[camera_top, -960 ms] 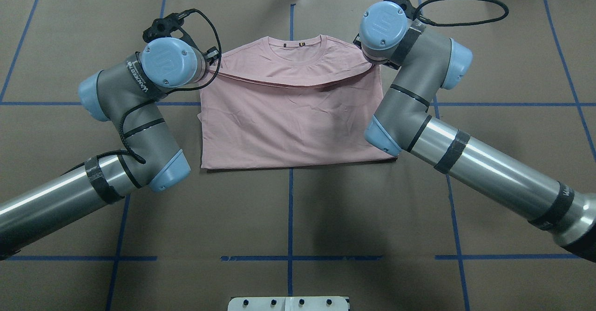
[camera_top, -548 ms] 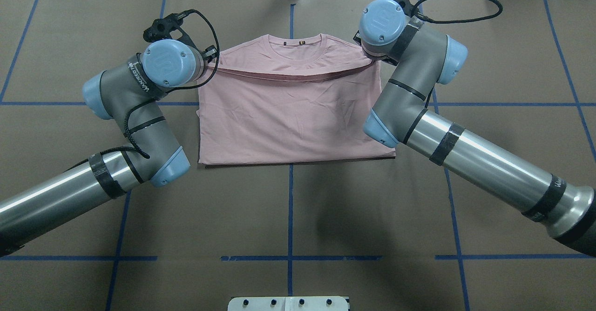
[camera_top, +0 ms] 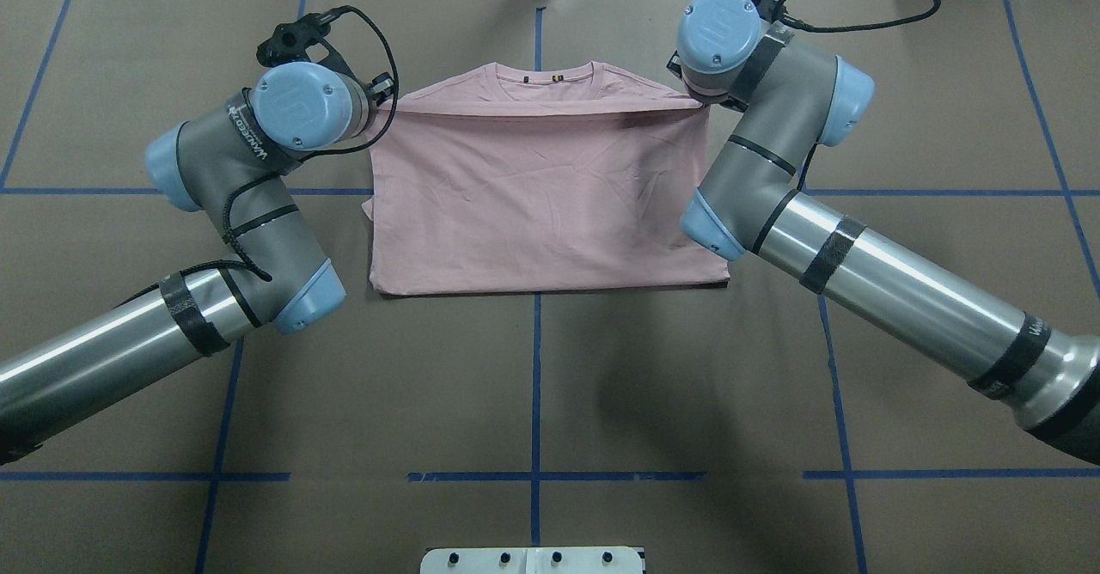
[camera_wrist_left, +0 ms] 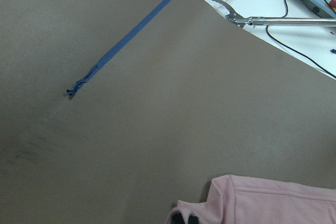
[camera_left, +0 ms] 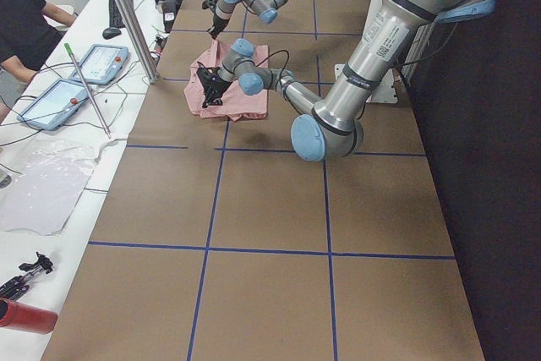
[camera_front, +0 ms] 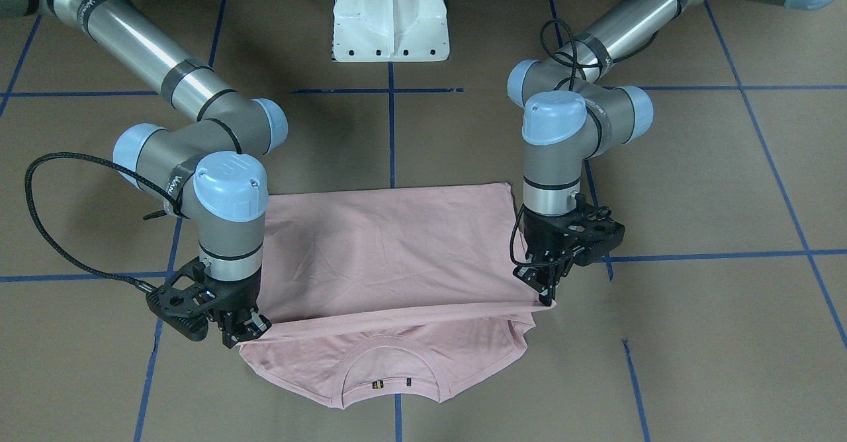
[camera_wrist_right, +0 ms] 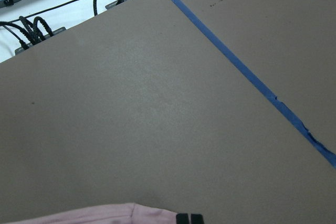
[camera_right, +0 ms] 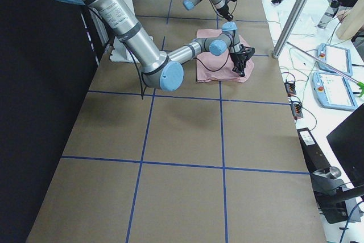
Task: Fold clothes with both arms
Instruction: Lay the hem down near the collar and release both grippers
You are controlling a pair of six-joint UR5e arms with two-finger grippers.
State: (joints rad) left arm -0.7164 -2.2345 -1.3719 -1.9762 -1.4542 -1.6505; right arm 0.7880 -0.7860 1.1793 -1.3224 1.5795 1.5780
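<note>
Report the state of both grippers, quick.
Left gripper: closed, pinching the lifted edge of the pink T-shirt at one end.
Right gripper: closed, pinching the same edge at its other end.

1. The overhead camera sat behind the robot, looking forward and down across the whole desk [camera_top: 687, 385].
2. The front-facing camera stood opposite, looking steeply down and nearer in; both views shared the T-shirt [camera_front: 390, 257] and the white base [camera_front: 390, 12], mirrored.
3. Two side cameras looked along the desk from opposite ends, far back.
4. Each wrist camera hung low and close, catching desk paper and a T-shirt edge.
</note>
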